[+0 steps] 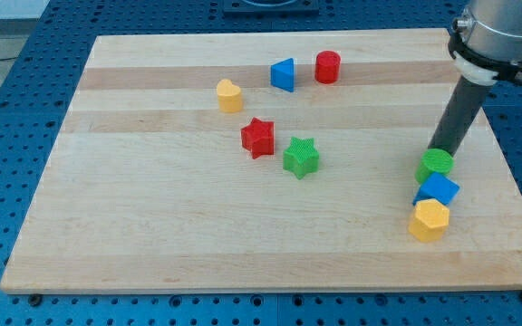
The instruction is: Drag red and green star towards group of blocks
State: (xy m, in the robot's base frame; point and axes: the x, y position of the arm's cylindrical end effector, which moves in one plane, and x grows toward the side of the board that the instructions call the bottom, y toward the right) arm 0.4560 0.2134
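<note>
A red star [258, 138] and a green star [301, 157] lie side by side near the board's middle, the green one to the lower right. At the view's right a group stands in a column: a green cylinder [435, 165], a blue cube [438, 189] below it, and a yellow hexagon [430, 220] lowest. My tip [440, 150] is at the top edge of the green cylinder, far to the right of both stars.
A yellow heart-shaped block [229, 95], a blue triangle [284, 74] and a red cylinder [327, 67] lie near the view's top. The wooden board [152, 226] rests on a blue perforated table.
</note>
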